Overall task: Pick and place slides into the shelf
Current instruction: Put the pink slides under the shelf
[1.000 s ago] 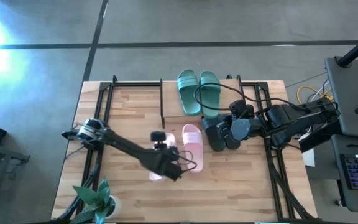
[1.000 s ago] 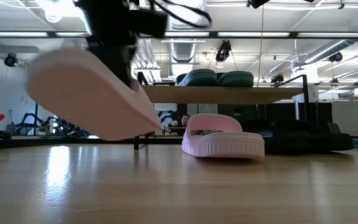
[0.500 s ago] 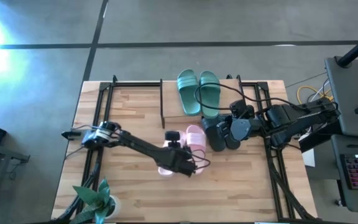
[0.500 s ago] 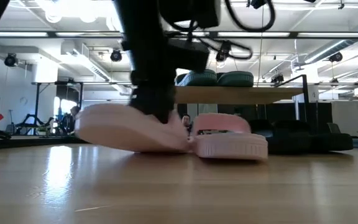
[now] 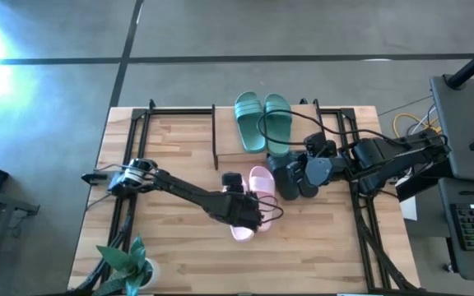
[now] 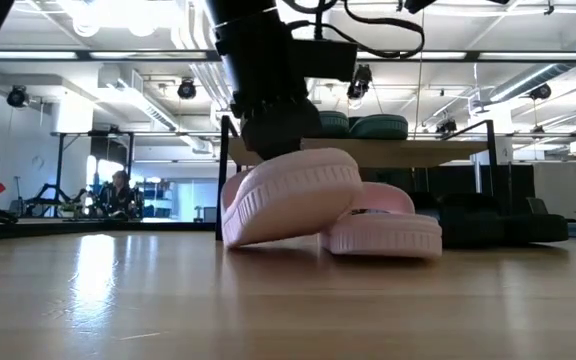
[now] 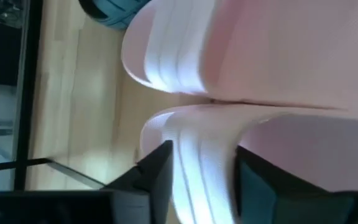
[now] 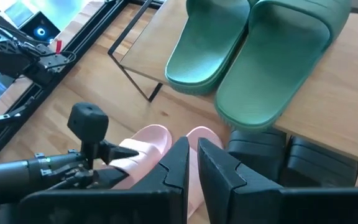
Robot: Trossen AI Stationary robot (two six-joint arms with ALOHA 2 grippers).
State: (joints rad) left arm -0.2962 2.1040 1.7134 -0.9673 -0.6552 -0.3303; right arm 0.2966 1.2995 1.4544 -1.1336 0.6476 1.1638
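A teal-green pair of slides [image 5: 262,121] lies on the shelf's plank top [image 5: 235,154]. Black slides [image 5: 290,179] sit below the shelf, and my right gripper [image 5: 304,171] hangs shut above them with nothing between its fingers. One pale pink slide [image 5: 259,182] lies flat on the table in front of the shelf. My left gripper [image 5: 245,215] stands over the second pink slide [image 6: 288,195] and is opening on it. That slide is tilted, its low end [image 6: 236,236] on the table and its raised end against the flat pink slide [image 6: 386,232]. My left gripper is letting go of the tilted pink slide's ribbed rim [image 7: 197,165] between its two fingers, one finger [image 7: 159,169] on the outer side and one [image 7: 255,186] on the inner side. The fingers come from above, pointing down. The slide's low end rests on the table.
Black metal frame rails [image 5: 138,131] run along the table's left and right sides. A potted plant [image 5: 128,265] stands at the near left corner. Cables [image 5: 282,136] loop over the shelf by the right arm. Bare wood [image 5: 303,255] lies toward the near edge.
My left gripper has carried the second pink slide toward the table's right edge and down. The slide hung clear of the table, tipped; now its low end rests on the table and it lies against the flat pink slide.
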